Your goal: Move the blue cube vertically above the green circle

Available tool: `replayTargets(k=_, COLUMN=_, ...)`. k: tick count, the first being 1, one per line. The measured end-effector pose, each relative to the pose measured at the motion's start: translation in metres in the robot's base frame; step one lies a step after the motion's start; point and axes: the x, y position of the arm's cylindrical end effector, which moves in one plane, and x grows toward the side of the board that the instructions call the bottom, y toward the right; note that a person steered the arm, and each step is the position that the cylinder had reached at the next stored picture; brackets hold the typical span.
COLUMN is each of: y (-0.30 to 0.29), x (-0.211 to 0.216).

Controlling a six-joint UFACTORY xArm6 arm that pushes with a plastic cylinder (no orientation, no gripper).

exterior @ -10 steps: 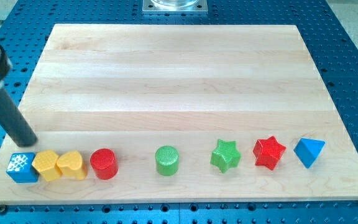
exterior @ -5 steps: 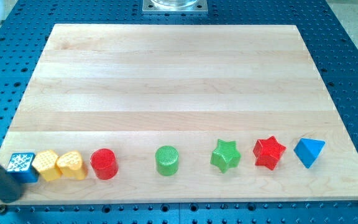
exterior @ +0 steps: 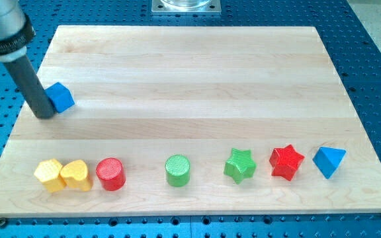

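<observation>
I'm looking down at a slant from the near edge of the wooden board (exterior: 190, 66), whole board filling the frame.

Single arm enters from view's top-left corner. Thick grey cylindrical housing at corner, narrowing to straight dark rod. Rod slants down and toward view's right. My tip (exterior: 45, 115) planted low at view's left side, near mid-height. Housing cropped by frame edge; no joints or wrist visible beyond housing.
</observation>
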Motion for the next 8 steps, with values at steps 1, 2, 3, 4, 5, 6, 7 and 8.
replayTargets(k=1, y=0.002, x=-0.017)
replayTargets(k=2, y=0.108, x=-0.011)
replayTargets(k=3, y=0.213, x=-0.007)
replayTargets(k=4, y=0.197, x=-0.007)
replayTargets(k=5, y=0.162, x=0.025)
replayTargets(k=6, y=0.098, x=0.027)
replayTargets(k=7, y=0.032, x=0.087)
replayTargets(k=8, y=0.000, x=0.150)
